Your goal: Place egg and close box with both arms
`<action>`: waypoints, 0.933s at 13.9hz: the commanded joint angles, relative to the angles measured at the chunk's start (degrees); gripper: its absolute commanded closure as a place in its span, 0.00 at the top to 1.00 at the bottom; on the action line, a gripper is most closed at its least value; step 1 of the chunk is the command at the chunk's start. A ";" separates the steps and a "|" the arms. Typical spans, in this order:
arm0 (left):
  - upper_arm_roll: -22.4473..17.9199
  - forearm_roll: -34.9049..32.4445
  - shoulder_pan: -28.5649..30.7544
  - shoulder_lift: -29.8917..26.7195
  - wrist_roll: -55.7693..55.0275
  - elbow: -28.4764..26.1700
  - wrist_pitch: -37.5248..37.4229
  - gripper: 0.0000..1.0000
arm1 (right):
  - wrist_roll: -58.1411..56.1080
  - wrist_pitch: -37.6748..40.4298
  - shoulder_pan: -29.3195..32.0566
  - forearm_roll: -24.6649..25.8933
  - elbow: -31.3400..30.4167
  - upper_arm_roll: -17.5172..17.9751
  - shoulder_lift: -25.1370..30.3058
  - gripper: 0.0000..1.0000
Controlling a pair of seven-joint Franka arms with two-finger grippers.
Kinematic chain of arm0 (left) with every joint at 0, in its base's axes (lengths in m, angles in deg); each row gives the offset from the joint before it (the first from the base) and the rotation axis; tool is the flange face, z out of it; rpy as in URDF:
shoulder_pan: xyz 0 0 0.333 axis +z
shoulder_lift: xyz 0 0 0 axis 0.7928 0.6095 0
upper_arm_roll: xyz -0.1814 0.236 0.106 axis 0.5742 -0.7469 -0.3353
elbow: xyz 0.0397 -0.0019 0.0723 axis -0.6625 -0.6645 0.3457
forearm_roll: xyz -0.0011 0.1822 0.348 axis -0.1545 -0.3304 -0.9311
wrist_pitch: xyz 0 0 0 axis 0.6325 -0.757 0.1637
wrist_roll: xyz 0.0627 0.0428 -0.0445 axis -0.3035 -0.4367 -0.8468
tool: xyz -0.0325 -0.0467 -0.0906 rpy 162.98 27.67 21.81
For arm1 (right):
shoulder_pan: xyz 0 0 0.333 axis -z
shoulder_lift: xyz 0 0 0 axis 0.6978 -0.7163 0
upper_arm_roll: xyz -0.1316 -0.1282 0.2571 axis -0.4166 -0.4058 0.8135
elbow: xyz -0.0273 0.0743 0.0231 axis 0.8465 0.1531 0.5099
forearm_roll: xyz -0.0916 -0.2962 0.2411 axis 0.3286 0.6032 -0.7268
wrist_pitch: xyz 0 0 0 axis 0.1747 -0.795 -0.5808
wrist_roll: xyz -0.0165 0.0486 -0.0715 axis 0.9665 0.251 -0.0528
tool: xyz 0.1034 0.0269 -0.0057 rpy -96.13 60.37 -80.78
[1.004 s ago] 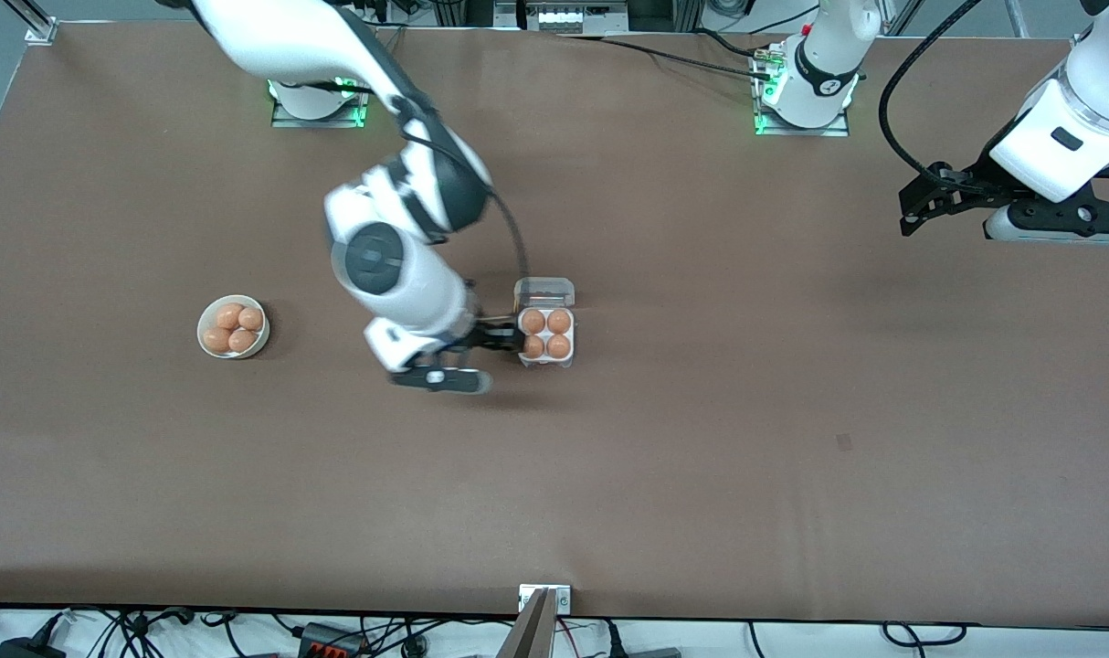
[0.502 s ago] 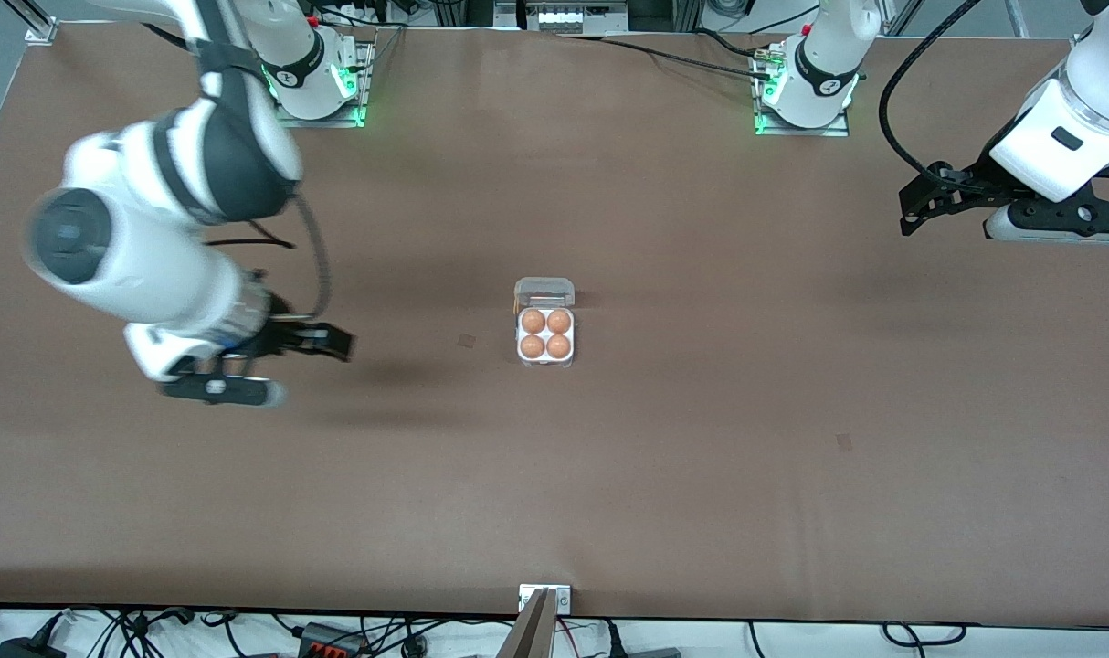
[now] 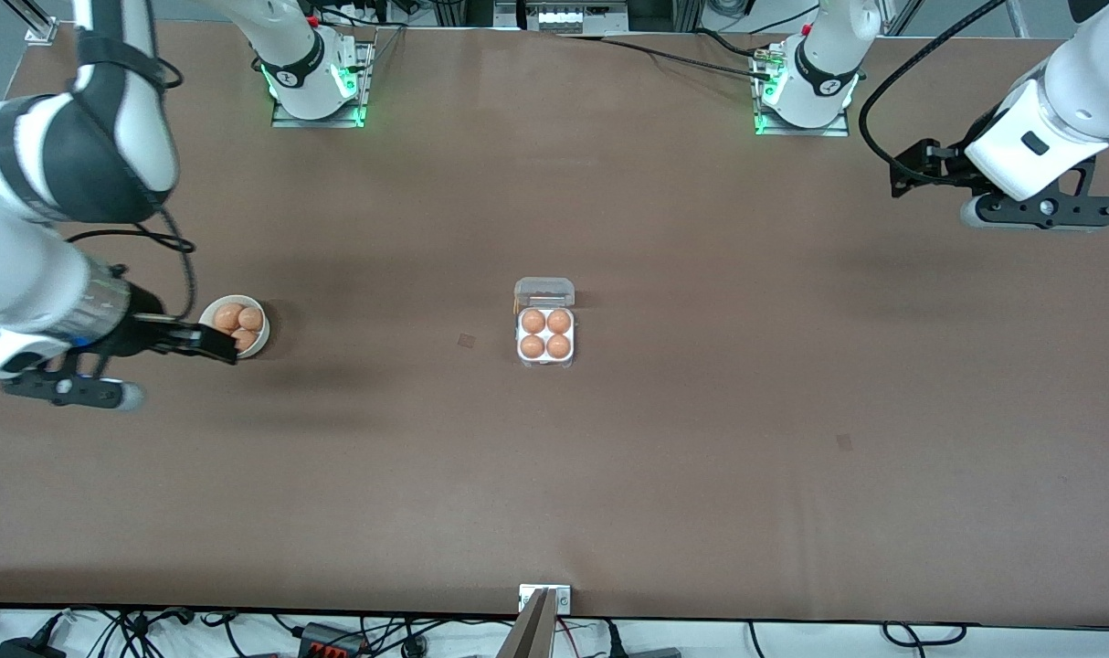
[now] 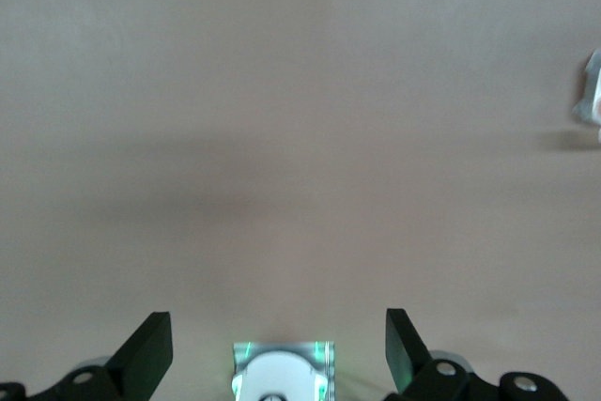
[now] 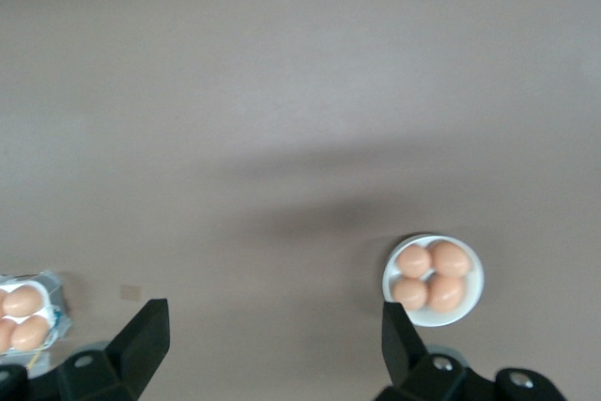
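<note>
The right arm (image 3: 34, 228) is raised high at its own end of the table, its gripper (image 3: 209, 344) hanging over the bowl's (image 3: 256, 345) rim, fingers (image 5: 141, 340) spread wide and holding nothing. The left arm (image 3: 1057, 100) is waiting raised at its end, well apart from the box (image 3: 545, 340), its gripper (image 3: 903, 174) also wide open and empty. The box is sitting mid-table, lid open, four eggs (image 3: 533, 322) filling its cells.

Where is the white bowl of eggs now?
The bowl sits toward the right arm's end of the table, level with the box, under the open right gripper.
</note>
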 commanded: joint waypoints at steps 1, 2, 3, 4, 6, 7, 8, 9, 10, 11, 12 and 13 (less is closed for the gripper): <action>-0.18 -0.20 0.39 1.24 0.08 2.50 -1.95 1.00 | -2.36 0.43 6.54 0.29 -1.61 4.66 3.82 1.00; -0.09 -0.55 0.30 2.12 0.26 3.29 -2.21 1.00 | -2.71 0.44 10.66 0.99 -1.78 8.52 4.70 1.00; -0.09 -0.64 0.47 2.30 2.70 3.38 -2.57 1.00 | -4.10 0.35 13.40 3.17 -1.96 11.43 5.58 1.00; -0.27 -0.73 0.39 2.56 4.98 3.56 -2.39 0.87 | -6.03 0.18 15.42 5.81 -2.48 13.37 6.54 1.00; -0.27 -0.55 0.39 3.35 5.53 3.83 -2.48 0.47 | -6.66 0.52 17.29 7.06 -2.93 14.79 7.95 1.00; -0.27 -0.73 0.30 3.44 5.27 3.83 -2.57 0.22 | -6.84 0.61 17.55 7.06 -3.19 14.88 8.83 1.00; -0.18 -0.64 0.30 3.62 5.27 3.74 -2.74 0.07 | -7.62 0.79 18.42 7.15 -3.28 14.97 9.01 1.00; -0.09 -0.64 0.30 3.71 5.44 3.74 -3.27 0.05 | -8.68 0.88 19.30 7.32 -3.28 15.50 9.27 1.00; -0.09 -0.55 0.30 3.79 5.53 3.65 -3.79 0.03 | -9.82 0.88 20.10 7.33 -3.45 15.85 9.36 1.00; -0.09 -0.20 0.30 3.80 5.53 3.65 -3.71 0.02 | -10.26 1.05 20.10 7.59 -3.54 15.77 9.62 1.00; -0.01 -0.11 0.30 3.80 5.53 3.39 -3.80 0.01 | -10.27 2.53 19.93 8.02 -3.54 15.68 9.71 1.00; 0.26 0.06 0.21 3.71 5.53 2.69 -3.89 0.01 | -10.27 3.94 19.75 9.68 -3.63 15.76 9.89 1.00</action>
